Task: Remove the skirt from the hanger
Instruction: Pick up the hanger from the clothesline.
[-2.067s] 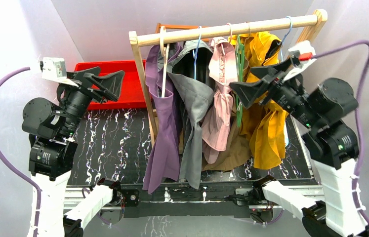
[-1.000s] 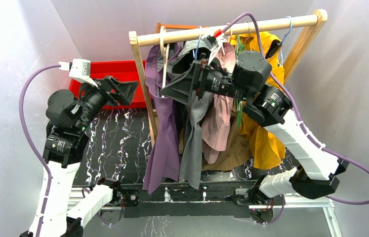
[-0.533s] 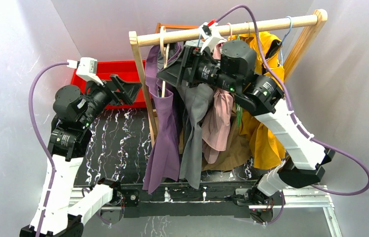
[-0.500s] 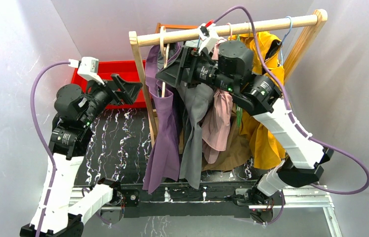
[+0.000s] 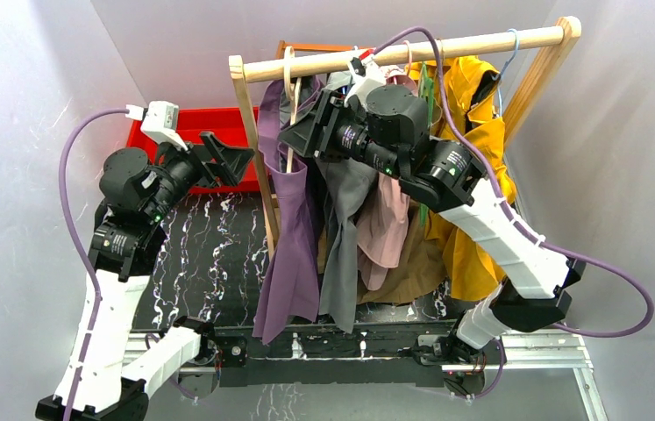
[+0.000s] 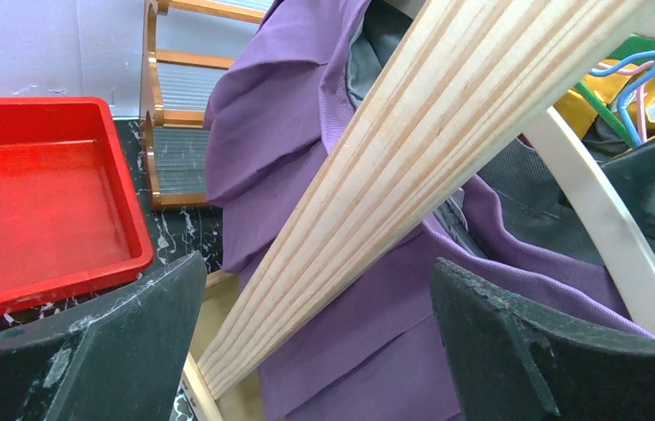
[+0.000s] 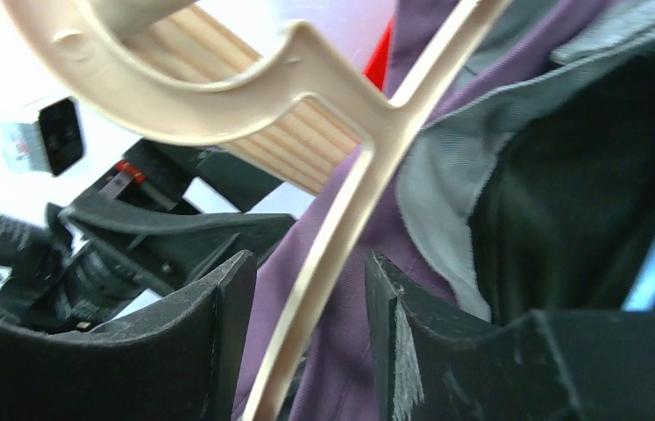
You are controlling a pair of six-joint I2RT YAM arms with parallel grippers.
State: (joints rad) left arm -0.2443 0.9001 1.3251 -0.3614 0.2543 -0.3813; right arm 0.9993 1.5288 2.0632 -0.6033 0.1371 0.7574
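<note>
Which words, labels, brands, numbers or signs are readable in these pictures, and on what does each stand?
None can be read. The purple garment, beige hanger, wooden rail, red tray and camera box on the left wrist show no legible marking.

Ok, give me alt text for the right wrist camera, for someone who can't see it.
The right gripper straddles the stem of a cream hanger just below its hook, with a gap on each side. A purple skirt and a grey garment hang behind it, and the wooden rack crosses behind the hook.
</note>
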